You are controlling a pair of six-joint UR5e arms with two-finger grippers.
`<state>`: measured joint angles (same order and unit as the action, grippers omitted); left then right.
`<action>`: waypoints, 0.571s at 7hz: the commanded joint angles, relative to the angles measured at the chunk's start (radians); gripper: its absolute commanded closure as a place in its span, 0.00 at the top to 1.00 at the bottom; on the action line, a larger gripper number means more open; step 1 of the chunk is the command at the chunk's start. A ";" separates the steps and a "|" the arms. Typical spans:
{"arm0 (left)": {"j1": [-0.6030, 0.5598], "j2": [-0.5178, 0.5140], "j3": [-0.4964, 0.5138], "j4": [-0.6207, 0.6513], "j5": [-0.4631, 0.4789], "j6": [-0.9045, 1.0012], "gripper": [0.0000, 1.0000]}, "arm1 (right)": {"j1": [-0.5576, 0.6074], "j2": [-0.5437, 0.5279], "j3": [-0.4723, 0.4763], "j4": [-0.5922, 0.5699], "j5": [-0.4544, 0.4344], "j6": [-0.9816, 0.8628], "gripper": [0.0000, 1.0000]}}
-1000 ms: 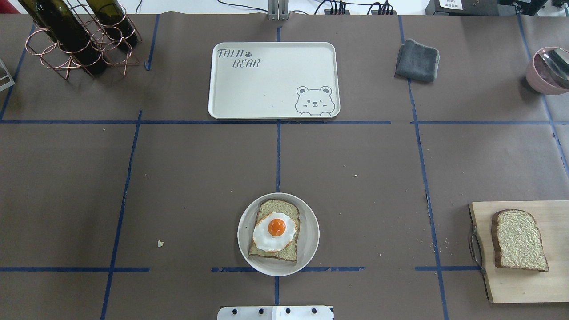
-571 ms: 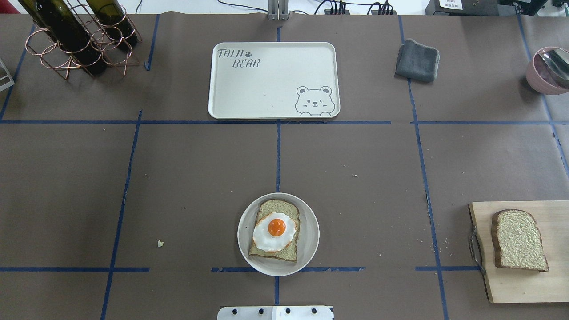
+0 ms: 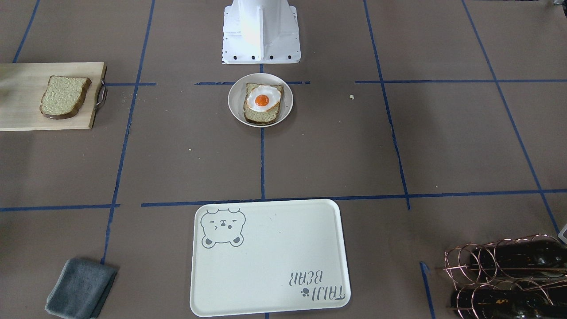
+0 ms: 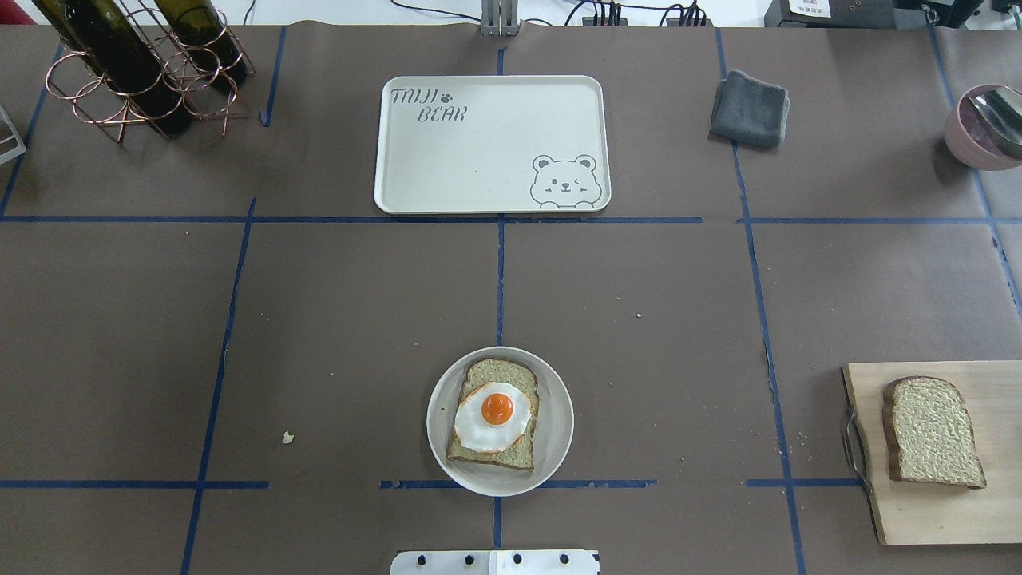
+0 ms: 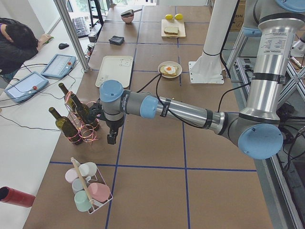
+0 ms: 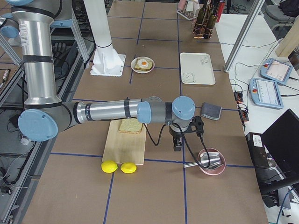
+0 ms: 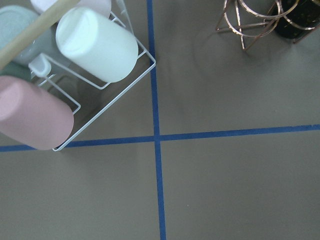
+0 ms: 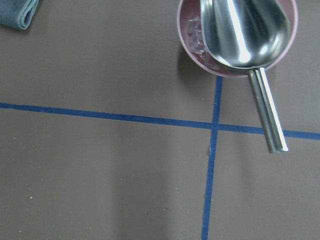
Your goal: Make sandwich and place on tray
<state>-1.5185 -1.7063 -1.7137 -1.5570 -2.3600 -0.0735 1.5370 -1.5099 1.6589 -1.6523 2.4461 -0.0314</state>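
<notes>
Brown paper-covered table [image 4: 319, 319] gridded with blue tape [image 4: 501, 271], a white side desk [image 5: 19, 143] running alongside it

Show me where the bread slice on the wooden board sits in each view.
Exterior front-facing: bread slice, upper left.
Overhead exterior: lower right.
Exterior left: top centre, far end of the table.
Exterior right: centre, partly behind the right arm, slice at.
Left wrist-mounted: not in it.
Right wrist-mounted: not in it.
Shared landmark: the wooden board under it, seen in all four exterior views.

Left tool [image 5: 110, 139] and right tool [image 6: 177, 146] point straight down, reached far outward.
</notes>
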 commanded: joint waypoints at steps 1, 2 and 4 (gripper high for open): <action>0.099 -0.019 -0.041 -0.126 -0.001 -0.240 1.00 | -0.095 0.032 0.016 0.025 0.010 0.173 1.00; 0.138 -0.019 -0.053 -0.147 -0.005 -0.321 1.00 | -0.116 0.019 0.024 0.092 0.008 0.296 1.00; 0.226 -0.018 -0.116 -0.214 -0.005 -0.536 1.00 | -0.185 -0.068 0.033 0.356 -0.001 0.509 1.00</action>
<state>-1.3439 -1.7250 -1.7955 -1.7262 -2.3649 -0.4803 1.3957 -1.5269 1.6848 -1.4533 2.4497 0.3346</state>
